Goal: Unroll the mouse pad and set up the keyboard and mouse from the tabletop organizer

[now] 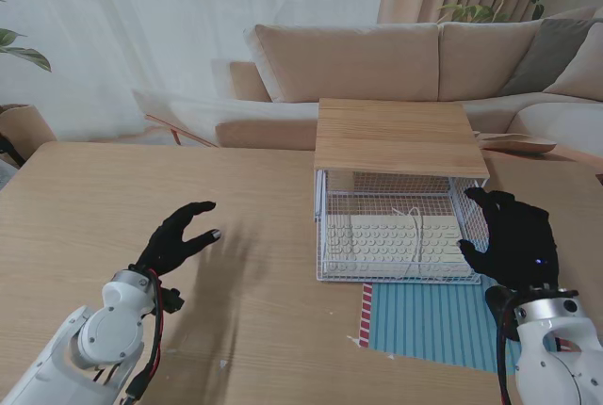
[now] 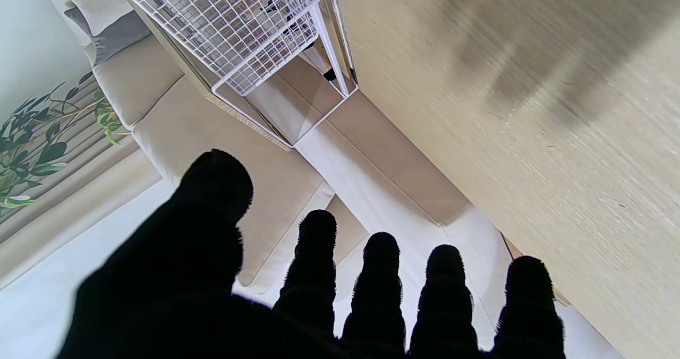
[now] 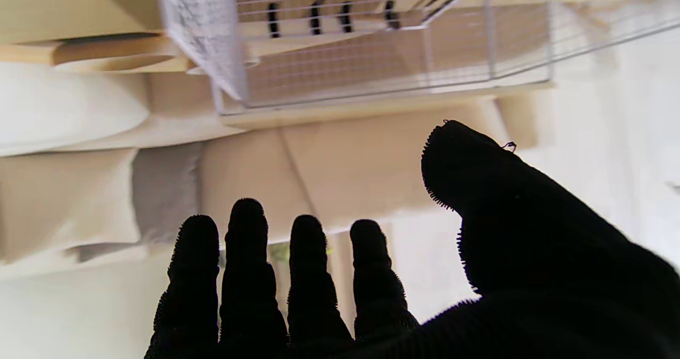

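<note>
Step (judged): fetching the keyboard from the organizer; the mouse pad [image 1: 435, 322] already lies flat on the surface [image 1: 141, 198], blue-striped, nearer to me than the organizer.
Keyboard [image 1: 391, 237]: white, inside the wire organizer [image 1: 394, 235] under its wooden top, long axis left-right; a white cord lies across it.
Mouse: not made out.
Right hand [image 1: 510, 235]: fingers spread, holding nothing, at the organizer's right end, just beside the wire; the nearer hand.
Left hand [image 1: 179, 235]: fingers apart, empty, above the surface, well apart to the organizer's left.
Key relation: keyboard lies left of the right fingers.
</note>
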You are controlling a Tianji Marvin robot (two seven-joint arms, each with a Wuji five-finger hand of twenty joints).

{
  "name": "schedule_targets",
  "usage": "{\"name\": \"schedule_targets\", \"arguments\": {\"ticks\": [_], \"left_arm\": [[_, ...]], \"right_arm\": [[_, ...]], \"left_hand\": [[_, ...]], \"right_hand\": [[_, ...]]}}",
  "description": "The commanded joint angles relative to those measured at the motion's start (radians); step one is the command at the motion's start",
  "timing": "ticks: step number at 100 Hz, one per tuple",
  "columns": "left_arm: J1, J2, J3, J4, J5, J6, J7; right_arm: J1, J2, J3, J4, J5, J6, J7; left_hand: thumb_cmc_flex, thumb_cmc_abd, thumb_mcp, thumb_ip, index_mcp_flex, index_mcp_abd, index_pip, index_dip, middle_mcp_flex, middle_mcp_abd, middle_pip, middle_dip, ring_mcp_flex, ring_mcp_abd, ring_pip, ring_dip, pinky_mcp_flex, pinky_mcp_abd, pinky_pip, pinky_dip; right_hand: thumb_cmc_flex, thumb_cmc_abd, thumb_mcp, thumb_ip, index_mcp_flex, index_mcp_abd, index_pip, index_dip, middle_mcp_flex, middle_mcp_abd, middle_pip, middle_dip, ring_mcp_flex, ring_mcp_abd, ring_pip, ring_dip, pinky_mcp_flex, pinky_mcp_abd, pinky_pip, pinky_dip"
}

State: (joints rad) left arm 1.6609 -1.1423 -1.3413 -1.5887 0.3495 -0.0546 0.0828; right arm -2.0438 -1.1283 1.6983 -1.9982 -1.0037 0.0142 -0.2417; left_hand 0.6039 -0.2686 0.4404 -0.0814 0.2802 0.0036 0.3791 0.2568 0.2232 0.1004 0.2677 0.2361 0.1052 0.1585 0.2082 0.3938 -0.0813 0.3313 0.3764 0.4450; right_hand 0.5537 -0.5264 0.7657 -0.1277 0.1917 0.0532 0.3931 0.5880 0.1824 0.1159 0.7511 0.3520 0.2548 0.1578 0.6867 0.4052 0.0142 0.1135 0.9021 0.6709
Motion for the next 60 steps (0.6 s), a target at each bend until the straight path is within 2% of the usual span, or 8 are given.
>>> {"name": "schedule_targets", "arguments": {"ticks": [1, 26, 60], "left_arm": [[0.002, -0.003, 0.001, -0.007, -0.003, 0.004, -0.014], [0.004, -0.003, -0.003, -0.009, -0.005, 0.004, -0.016], [0.003, -0.003, -0.01, -0.007, -0.009, 0.005, -0.016]], "right_arm": [[0.038, 0.011, -0.02, -0.038, 0.001, -0.008, 0.045], [0.213, 0.045, -0.116, -0.024, 0.038, -0.047, 0.276], [0.486, 0.084, -0.313, 0.136, 0.112, -0.022, 0.533]], "left_hand": [[0.002, -0.014, 0.016, 0.037, -0.004, -0.002, -0.011, -0.007, -0.024, 0.014, -0.011, -0.008, -0.037, -0.003, -0.021, 0.015, -0.01, 0.007, -0.038, 0.01], [0.0, -0.015, 0.017, 0.037, -0.005, -0.002, -0.012, -0.007, -0.024, 0.014, -0.01, -0.008, -0.037, -0.002, -0.02, 0.015, -0.01, 0.007, -0.036, 0.01], [-0.002, -0.014, 0.018, 0.037, -0.006, -0.003, -0.012, -0.008, -0.023, 0.013, -0.011, -0.008, -0.037, -0.003, -0.02, 0.015, -0.01, 0.006, -0.035, 0.01]], "right_hand": [[-0.022, 0.036, -0.018, 0.04, 0.003, 0.027, 0.0, -0.015, -0.006, 0.012, 0.046, 0.017, 0.027, 0.005, 0.013, 0.013, 0.014, -0.013, -0.02, 0.012], [-0.047, 0.046, -0.046, 0.04, 0.026, 0.059, -0.003, -0.033, 0.025, 0.026, 0.057, 0.017, 0.042, 0.007, -0.005, 0.008, 0.02, -0.009, -0.053, -0.034], [-0.051, 0.064, -0.079, 0.042, 0.038, 0.065, -0.019, -0.041, 0.023, 0.023, 0.042, 0.01, 0.037, 0.0, -0.023, 0.001, 0.015, -0.015, -0.07, -0.062]]}}
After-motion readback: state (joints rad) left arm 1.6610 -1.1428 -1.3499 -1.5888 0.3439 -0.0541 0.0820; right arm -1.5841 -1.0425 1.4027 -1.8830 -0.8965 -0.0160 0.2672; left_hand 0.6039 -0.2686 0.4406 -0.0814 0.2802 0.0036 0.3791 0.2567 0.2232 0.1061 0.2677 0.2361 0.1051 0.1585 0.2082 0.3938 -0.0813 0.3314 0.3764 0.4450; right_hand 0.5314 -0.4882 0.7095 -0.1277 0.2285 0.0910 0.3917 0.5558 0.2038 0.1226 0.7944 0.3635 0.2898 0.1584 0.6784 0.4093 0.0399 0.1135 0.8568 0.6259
